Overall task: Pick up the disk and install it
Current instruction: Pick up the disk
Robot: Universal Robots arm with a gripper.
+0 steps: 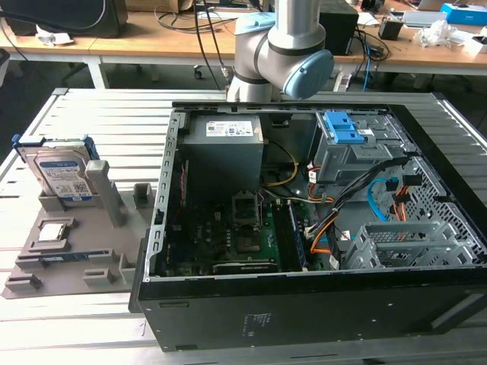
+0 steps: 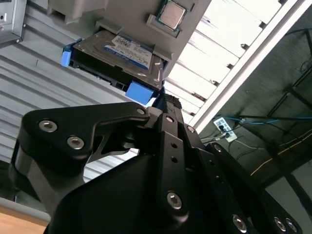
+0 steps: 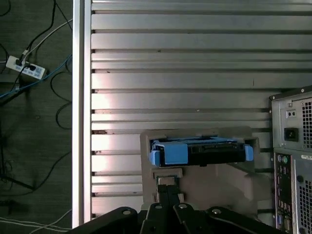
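Note:
The disk [image 1: 65, 173] stands on edge in a grey holder [image 1: 68, 243] at the exterior view's left, its white-and-blue label facing the camera. In both wrist views its silver body and blue side rails show: the disk [image 2: 117, 53] in one, and edge-on the disk [image 3: 197, 152] in the other. My black gripper [image 3: 168, 183] hangs above the slatted table, pointed at the disk and apart from it. The fingers [image 2: 168, 105] lie together with nothing between them. The arm's grey and blue joints [image 1: 278, 53] rise behind the computer case.
An open computer case [image 1: 304, 304] fills the exterior view's middle and right, with a blue-latched drive cage [image 1: 346, 137] and a grey metal cage [image 1: 403, 243] inside. A small square processor chip [image 1: 52, 231] lies in the holder. The case's rear panel [image 3: 292, 146] is close to the holder.

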